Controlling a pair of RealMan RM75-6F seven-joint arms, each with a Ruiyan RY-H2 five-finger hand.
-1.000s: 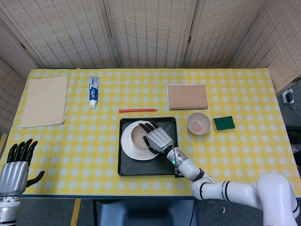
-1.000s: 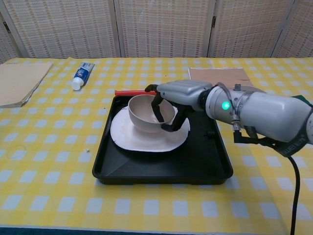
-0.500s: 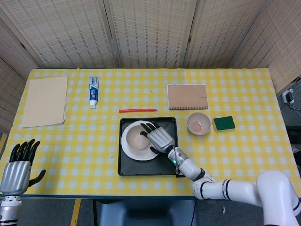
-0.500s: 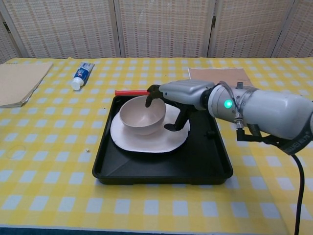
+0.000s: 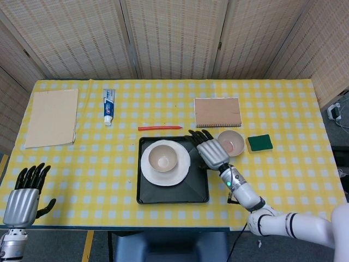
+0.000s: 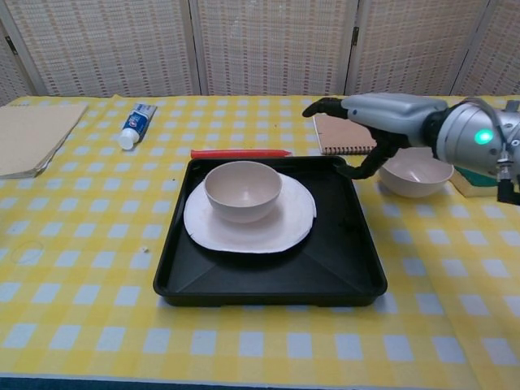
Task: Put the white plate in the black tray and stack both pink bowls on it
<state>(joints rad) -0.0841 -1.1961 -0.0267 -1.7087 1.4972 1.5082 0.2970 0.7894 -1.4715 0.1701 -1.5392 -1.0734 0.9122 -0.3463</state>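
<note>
the white plate (image 6: 249,219) is set in the black tray (image 6: 268,276) with one pink bowl (image 6: 243,189) on it; the second pink bowl (image 6: 415,175), just right of the tray, remains unstacked beside the right hand (image 6: 382,114), fingers spread, empty.

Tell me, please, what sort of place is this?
Probably a staged test or lab area, not a home kitchen. A table with a yellow checked cloth stands before woven folding screens, and unrelated things lie on it: toothpaste, a notebook, a sponge, a black tray.
</note>
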